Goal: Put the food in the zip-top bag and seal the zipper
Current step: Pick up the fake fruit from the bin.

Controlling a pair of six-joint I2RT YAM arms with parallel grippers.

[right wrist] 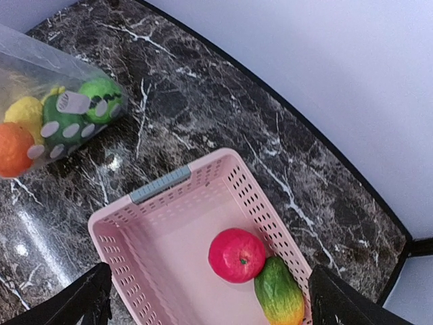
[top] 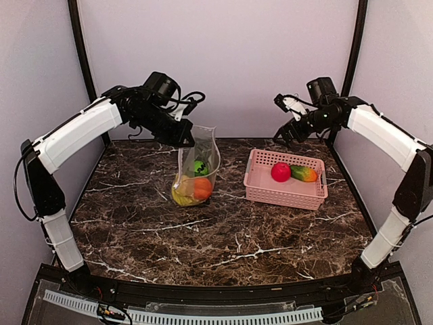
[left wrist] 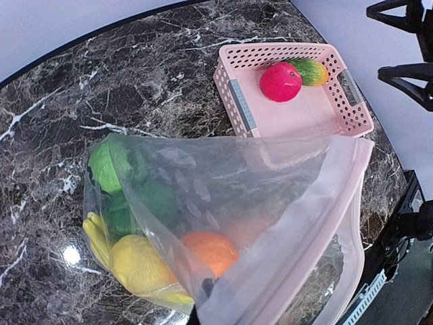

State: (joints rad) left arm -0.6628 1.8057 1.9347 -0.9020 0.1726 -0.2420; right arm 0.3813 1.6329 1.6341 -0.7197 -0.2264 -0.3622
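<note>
Your left gripper (top: 192, 138) is clenched on the upper edge of the zip-top bag (top: 197, 169). Your right gripper (top: 281, 119), fingers spread, hangs above the pink basket (top: 284, 196) holding the red round fruit (top: 281, 172) and the mango-like piece (top: 304, 173).

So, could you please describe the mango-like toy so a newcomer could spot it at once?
On the dark marble table, find the pink basket on the right side. Two toys lie in it side by side: the mango is the long green one fading to orange, next to the round red fruit.

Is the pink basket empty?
No, the red fruit and the green-orange mango piece lie in the pink basket.
</note>
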